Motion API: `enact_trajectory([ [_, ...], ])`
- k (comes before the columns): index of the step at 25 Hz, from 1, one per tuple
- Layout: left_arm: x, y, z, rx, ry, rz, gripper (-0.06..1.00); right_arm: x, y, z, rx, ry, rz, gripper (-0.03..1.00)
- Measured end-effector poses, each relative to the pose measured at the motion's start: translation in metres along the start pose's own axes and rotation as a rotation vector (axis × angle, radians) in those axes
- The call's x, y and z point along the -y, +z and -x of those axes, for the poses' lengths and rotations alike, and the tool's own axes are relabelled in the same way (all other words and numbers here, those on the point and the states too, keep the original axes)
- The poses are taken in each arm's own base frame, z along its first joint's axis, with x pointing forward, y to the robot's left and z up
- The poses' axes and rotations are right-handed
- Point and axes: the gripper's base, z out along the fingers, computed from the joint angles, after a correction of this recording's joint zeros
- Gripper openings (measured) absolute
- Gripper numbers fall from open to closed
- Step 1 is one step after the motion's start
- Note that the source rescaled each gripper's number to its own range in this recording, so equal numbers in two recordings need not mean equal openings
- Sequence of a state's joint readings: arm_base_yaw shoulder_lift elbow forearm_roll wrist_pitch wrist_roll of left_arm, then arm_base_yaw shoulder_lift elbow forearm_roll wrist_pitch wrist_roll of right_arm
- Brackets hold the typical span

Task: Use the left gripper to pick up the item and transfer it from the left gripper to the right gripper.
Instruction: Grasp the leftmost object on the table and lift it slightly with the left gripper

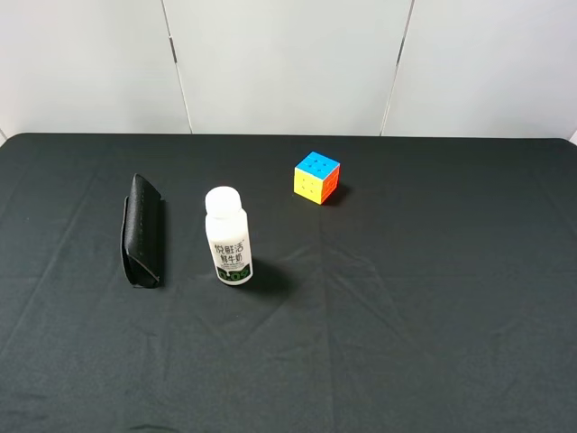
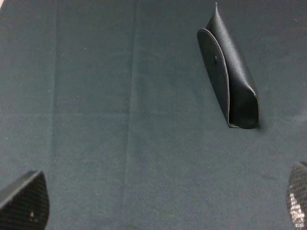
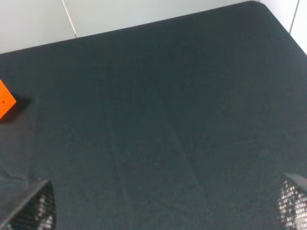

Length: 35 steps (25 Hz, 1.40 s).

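I'm watching the left gripper (image 2: 160, 206) and the right gripper (image 3: 160, 206) hanging with fingers spread wide, gripping nothing. The item (image 1: 144, 232) is lying on the black cloth (image 1: 433, 316), just left of the white bottle (image 1: 229, 237), its long axis running near-to-far. The bottle's label is showing black Chinese characters. The cube (image 1: 317, 177) is sitting farther back.

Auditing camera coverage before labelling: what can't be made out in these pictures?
- Left gripper, right gripper: wrist views' edges cut off all but fingertips; high view shows neither.
- Small multicoloured cube: right wrist view's edge leaves one orange corner.
- White plastic bottle: label print too small, high view.
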State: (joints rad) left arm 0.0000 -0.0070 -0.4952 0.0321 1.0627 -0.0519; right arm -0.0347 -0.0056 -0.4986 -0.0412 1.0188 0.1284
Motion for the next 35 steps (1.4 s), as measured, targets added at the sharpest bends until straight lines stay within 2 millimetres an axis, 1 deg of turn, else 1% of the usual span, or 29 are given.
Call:
enact_trajectory([
  [35,-0.0005,0.0,0.0,0.0,0.002,0.006,0.98,0.0,0.0,0.0001,0.001,0.0,0.0,1.0],
])
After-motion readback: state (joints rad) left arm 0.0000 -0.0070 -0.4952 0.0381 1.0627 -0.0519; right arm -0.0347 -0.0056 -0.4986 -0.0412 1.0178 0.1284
